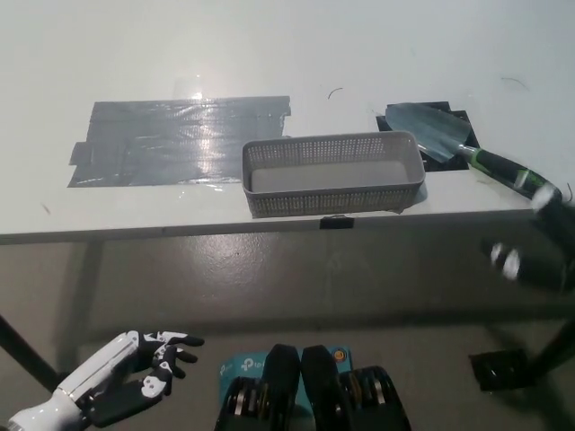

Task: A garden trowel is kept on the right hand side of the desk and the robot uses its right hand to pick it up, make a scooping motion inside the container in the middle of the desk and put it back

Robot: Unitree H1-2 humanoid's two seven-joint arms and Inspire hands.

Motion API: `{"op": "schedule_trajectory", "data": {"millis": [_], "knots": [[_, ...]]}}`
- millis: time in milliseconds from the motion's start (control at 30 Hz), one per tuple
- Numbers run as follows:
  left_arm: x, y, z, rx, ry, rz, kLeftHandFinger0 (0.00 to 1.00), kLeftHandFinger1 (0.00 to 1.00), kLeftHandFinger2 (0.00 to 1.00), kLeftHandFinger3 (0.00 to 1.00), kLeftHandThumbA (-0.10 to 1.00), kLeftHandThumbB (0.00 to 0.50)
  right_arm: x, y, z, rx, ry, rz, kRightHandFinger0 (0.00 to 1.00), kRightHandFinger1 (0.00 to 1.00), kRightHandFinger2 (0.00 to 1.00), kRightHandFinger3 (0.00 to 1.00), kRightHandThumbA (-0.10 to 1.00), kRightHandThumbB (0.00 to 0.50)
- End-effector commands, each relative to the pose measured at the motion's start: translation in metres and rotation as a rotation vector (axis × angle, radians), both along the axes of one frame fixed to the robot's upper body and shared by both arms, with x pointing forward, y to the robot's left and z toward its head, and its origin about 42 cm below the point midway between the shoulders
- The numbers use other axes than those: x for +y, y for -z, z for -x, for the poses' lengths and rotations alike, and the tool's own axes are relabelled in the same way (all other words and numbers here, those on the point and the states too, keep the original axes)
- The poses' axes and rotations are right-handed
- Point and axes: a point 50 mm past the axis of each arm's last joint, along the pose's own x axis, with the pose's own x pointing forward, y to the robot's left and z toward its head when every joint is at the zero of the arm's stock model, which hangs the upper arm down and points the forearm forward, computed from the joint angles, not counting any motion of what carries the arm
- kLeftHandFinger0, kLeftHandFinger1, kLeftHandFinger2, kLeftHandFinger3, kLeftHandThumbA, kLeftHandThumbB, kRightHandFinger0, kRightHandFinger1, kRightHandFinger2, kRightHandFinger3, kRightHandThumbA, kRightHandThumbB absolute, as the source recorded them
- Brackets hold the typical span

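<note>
Just off the handle end of the garden trowel (pixel 449 139), the black right hand (pixel 535 238) is a blur; whether it grips cannot be told. Leftward from it, the trowel lies on the desk (pixel 269 63), blade just beside the grey container (pixel 332 199). Far left and lower, the white left hand (pixel 135 370) hangs spread, holding nothing.

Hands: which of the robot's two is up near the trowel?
The black right hand, blurred beside the trowel; the white left hand rests low, before the desk.
</note>
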Motion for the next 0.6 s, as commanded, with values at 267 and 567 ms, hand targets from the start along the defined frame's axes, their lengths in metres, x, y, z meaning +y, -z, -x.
{"op": "schedule_trajectory", "data": {"millis": [267,567], "knots": [[-0.003,-0.016,-0.002,-0.023,0.037,-0.005,0.73,0.75,0.8,0.83,1.0,0.27,0.007,-0.09,-0.071,-0.217,0.265,0.176,1.0,1.0,1.0,1.0,1.0,0.5],[-0.003,-0.019,0.0,-0.018,0.028,-0.018,0.75,0.75,0.79,0.83,1.0,0.313,0.011,-0.058,-0.123,-0.006,0.254,0.201,1.0,1.0,1.0,1.0,1.0,0.474]]}}
